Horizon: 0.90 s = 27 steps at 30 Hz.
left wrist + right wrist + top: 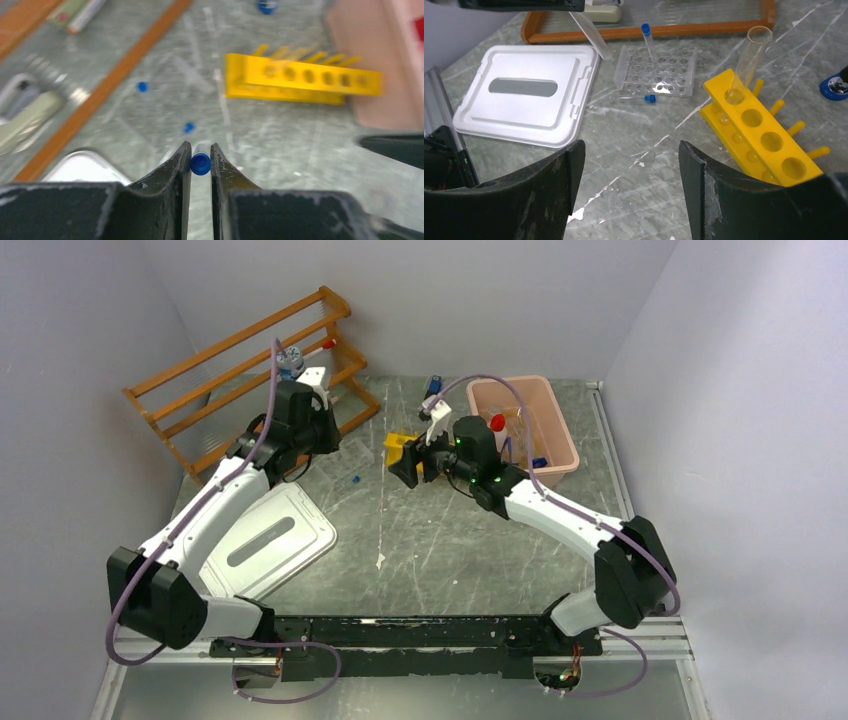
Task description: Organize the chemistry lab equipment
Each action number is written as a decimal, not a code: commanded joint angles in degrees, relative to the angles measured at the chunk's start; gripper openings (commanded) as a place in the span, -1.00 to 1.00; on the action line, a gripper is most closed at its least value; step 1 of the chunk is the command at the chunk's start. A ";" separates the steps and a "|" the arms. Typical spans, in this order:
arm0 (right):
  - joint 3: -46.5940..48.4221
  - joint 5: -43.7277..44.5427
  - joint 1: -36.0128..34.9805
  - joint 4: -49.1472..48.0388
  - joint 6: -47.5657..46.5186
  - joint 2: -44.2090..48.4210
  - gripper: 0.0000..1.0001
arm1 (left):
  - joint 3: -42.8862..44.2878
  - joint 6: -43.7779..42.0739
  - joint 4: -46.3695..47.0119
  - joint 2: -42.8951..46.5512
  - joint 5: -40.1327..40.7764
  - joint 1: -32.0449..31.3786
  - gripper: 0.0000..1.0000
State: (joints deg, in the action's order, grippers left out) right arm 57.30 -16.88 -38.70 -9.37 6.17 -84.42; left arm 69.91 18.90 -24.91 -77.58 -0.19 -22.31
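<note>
One blue-capped tube [200, 163] is pinched at its cap end between the closed fingers of the left gripper [200, 145]. Everything for the next move turns on how that tube sits against the clear rack [659, 75]. In the right wrist view the tube hangs slanted rather than upright. Its lower end is just beside the rack's corner on the side of the white lid [499, 115], and whether it touches the rack cannot be told. To drop into a hole, it would likely need to be stood straighter and carried a little further over the rack.

Another capped tube [646, 40] stands upright in the rack's back row. A loose capped tube [650, 98] lies flat against the rack's front edge.

The right gripper [631, 150] is spread wide and holds nothing. It hangs to the right of the clear rack and well apart from it. The yellow rack [749, 120] lies beside the clear rack, away from the lid, with a wide open tube [751, 55] leaning in its end hole. The left arm is plainly the nearer one.
</note>
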 commanded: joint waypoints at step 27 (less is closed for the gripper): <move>-3.59 2.56 0.20 -1.79 6.71 2.72 0.39 | -13.91 -6.50 28.85 -12.67 18.11 5.67 -0.64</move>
State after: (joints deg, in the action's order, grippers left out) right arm 52.27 -15.14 -38.68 -11.22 13.28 -81.38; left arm 56.77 11.66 -0.97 -88.99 20.78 -17.37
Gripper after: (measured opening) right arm 0.694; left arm 0.200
